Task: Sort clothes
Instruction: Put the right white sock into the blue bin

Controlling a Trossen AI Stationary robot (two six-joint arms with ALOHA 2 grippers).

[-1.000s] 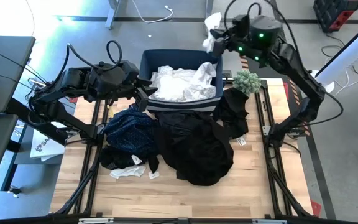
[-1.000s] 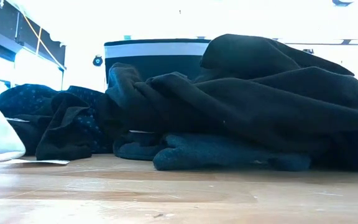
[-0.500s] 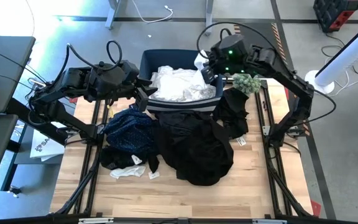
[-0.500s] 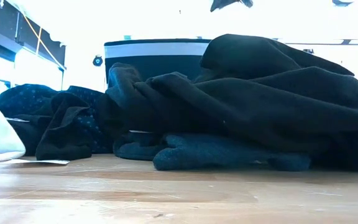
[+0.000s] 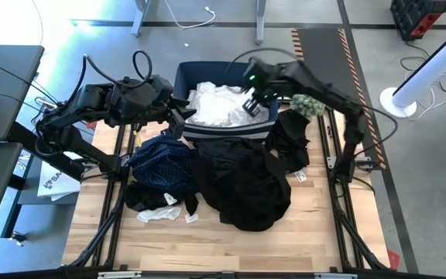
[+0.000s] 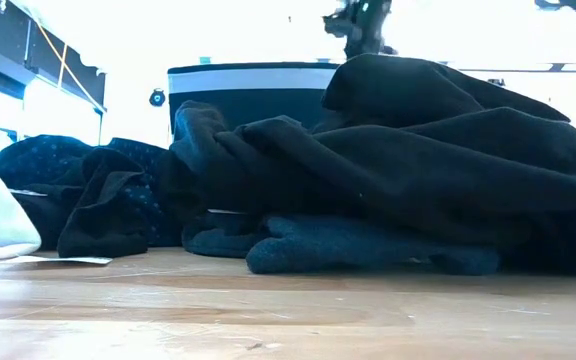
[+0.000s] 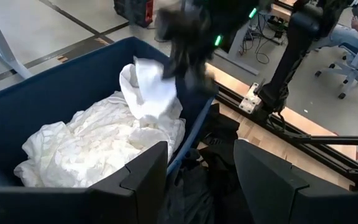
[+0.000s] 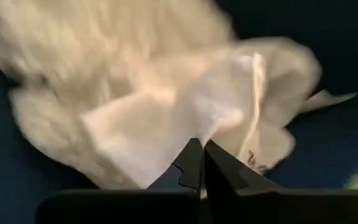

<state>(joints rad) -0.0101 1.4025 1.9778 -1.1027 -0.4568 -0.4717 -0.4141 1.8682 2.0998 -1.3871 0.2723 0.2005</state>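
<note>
A dark blue bin (image 5: 183, 77) stands at the table's far middle and holds white shirts (image 5: 215, 105). My right gripper (image 5: 251, 99) hangs over the bin's right part, shut on a white garment (image 7: 149, 87). My left gripper (image 7: 197, 180) stands open at the bin's left wall with nothing between its fingers. Black clothes (image 5: 246, 182) lie piled on the table's middle. To their left is a navy dotted garment (image 5: 161, 159), and a small white sock (image 5: 159, 213) lies nearer the front. My right gripper pinches a bunched fold of the white garment (image 8: 213, 127) between its two shut fingertips (image 8: 191, 163). The fingers come from above, slanting steeply down. The cloth hangs slack below them, and its lower part meets the white pile in the bin.
A green fuzzy thing (image 5: 307, 102) lies at the bin's right corner, next to a black garment (image 5: 289, 139). Bare wood shows along the table's near edge (image 5: 223, 252). White tags (image 5: 300, 177) lie beside the black pile.
My right gripper, shut on the white garment, has come down from higher above the bin. It has moved almost straight down, and has tipped from nearly level to steeply downward. The garment has sunk with it onto the white pile.
</note>
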